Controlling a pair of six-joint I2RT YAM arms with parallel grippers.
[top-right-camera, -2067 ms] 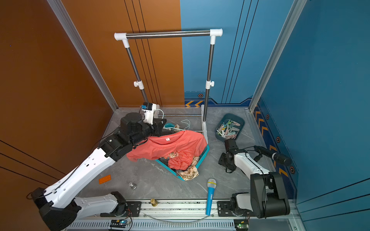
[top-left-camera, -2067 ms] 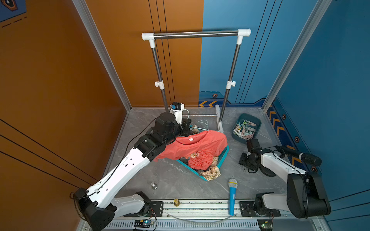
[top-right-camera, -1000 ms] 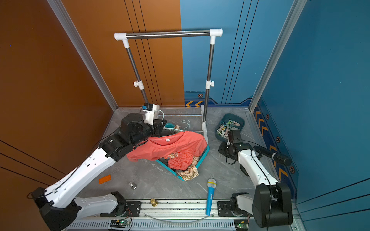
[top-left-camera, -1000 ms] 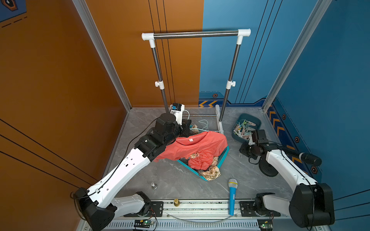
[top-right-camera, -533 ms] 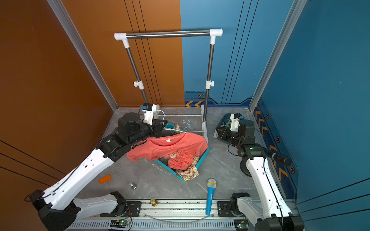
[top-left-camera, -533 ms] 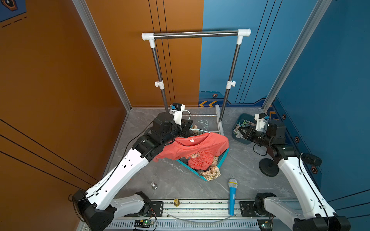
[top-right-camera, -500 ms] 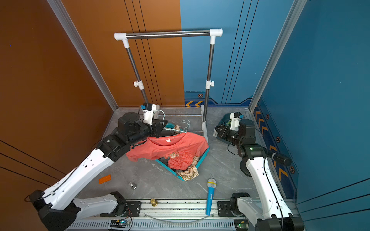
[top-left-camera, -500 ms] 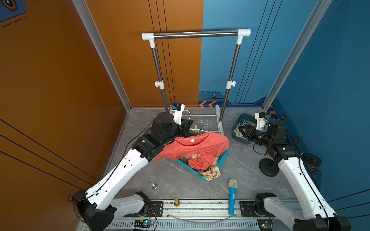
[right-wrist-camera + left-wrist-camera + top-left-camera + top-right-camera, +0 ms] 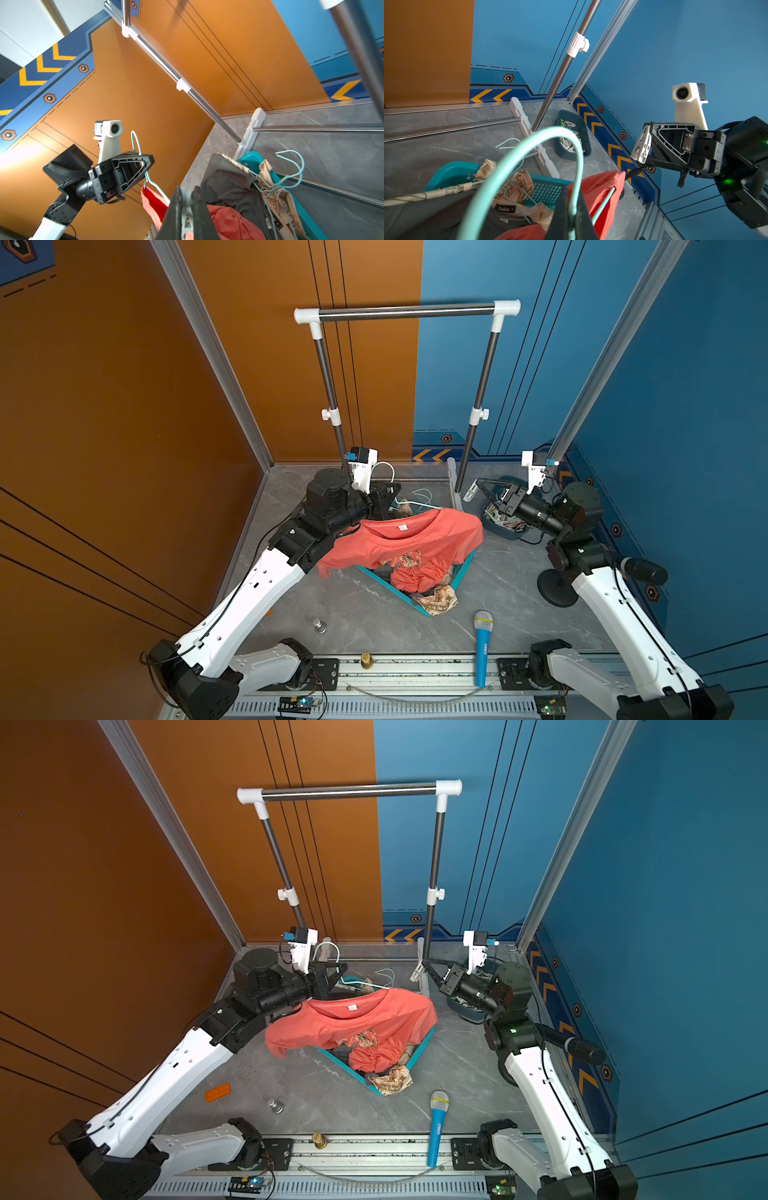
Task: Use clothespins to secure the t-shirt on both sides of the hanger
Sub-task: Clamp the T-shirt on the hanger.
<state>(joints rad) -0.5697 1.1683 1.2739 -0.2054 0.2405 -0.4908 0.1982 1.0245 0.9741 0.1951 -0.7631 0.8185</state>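
clothespin (image 9: 641, 145), pale grey, is sitting pinched in the right gripper (image 9: 478, 485) at centre right of a top view, its long axis lying crosswise to the fingers. the left gripper (image 9: 394, 490) is clamping the teal hanger (image 9: 556, 130) just under its hook, the orange t-shirt (image 9: 415, 535) draping from it over the basket (image 9: 450, 172). the shirt's nearer shoulder is lying just below and left of the pin, so the right arm looks better placed. the rack's post (image 9: 465, 456) is standing close beside that path, and the bin (image 9: 566, 115) is sitting beneath.
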